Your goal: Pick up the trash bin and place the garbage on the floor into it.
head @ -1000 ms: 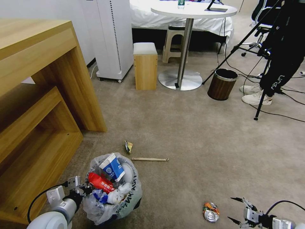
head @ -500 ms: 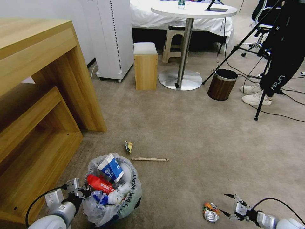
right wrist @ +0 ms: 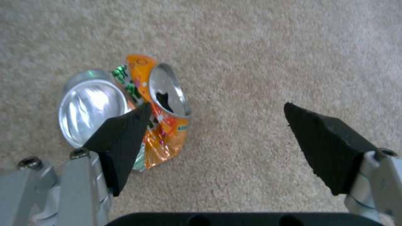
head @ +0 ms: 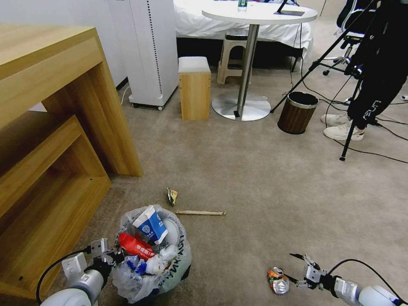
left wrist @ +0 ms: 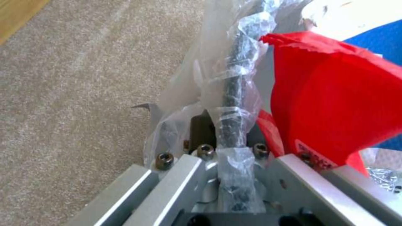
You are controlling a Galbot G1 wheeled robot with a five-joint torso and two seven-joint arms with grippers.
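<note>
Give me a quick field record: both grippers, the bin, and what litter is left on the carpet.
left gripper: shut on the trash bin at its bag-lined rim
right gripper: jaws open, low beside the crushed can, not around it
bin contents: blue-white paper cup, red wrapper
left on the floor: crushed can, wooden stick, small wrapper

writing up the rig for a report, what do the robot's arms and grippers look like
Both arms are smooth white-grey rounded tubes with a thin black cable looping to the wrist. The left gripper and right gripper are bare silver metal brackets with visible hex bolts. The right's fingers end in black wedge-shaped pads tapering to points.
</note>
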